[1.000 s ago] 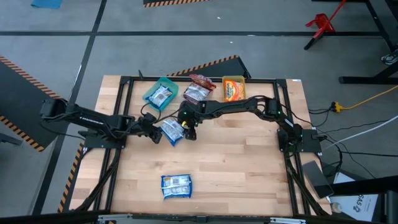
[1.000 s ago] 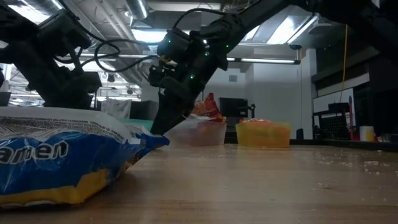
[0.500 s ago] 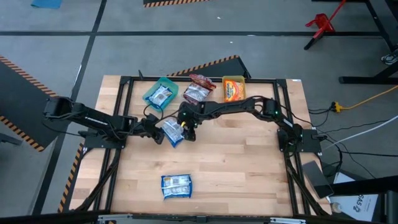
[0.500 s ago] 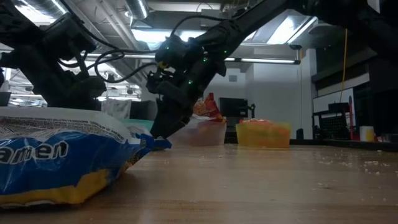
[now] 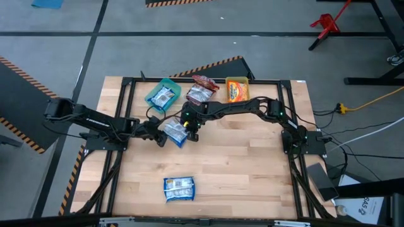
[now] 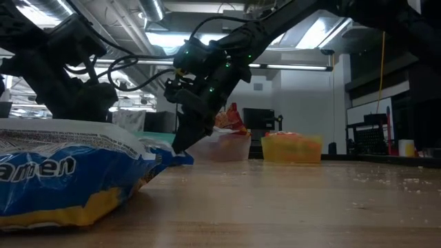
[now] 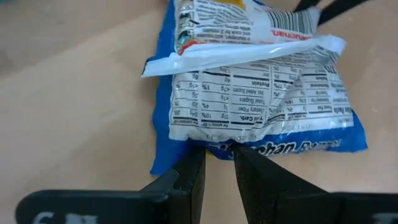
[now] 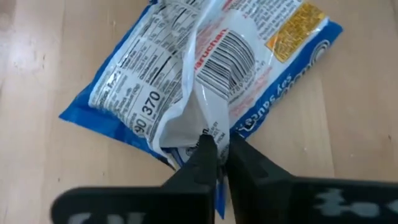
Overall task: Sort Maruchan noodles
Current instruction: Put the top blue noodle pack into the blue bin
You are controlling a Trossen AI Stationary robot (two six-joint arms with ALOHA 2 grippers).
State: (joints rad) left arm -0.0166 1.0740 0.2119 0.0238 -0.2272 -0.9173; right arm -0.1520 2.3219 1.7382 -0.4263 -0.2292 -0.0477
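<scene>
A blue Maruchan packet (image 5: pixel 174 131) lies label side down on the table's middle, between my two grippers. My left gripper (image 5: pixel 157 134) is at its left edge and my right gripper (image 5: pixel 190 131) at its right end; only the right one is shut on it. A second blue packet (image 5: pixel 179 188) lies flat near the table's front edge and fills the low view's left (image 6: pixel 62 179). Another blue packet lies in the green bin (image 5: pixel 163 94), red ones in the clear bin (image 5: pixel 201 93), and an orange one in the yellow bin (image 5: pixel 237 90). My left gripper has its two fingertips apart at the packet's blue sealed edge (image 7: pixel 216 148), slanting down from the table's left. The packet lies flat on the wood beyond the fingers. My right gripper pinches the end of the white back-seam flap (image 8: pixel 200 127) at the packet's blue edge, slanting down from the table's right. The flap stands up from the packet, whose body rests on the table.
The three bins stand in a row along the far edge, close behind my right gripper. A black frame rail (image 5: pixel 189 81) runs around the table. Bare wood (image 5: pixel 246 170) spreads over the near right half.
My right gripper has shut its fingers on the packet's white flap. The packet's right end has shifted slightly toward the far edge.
</scene>
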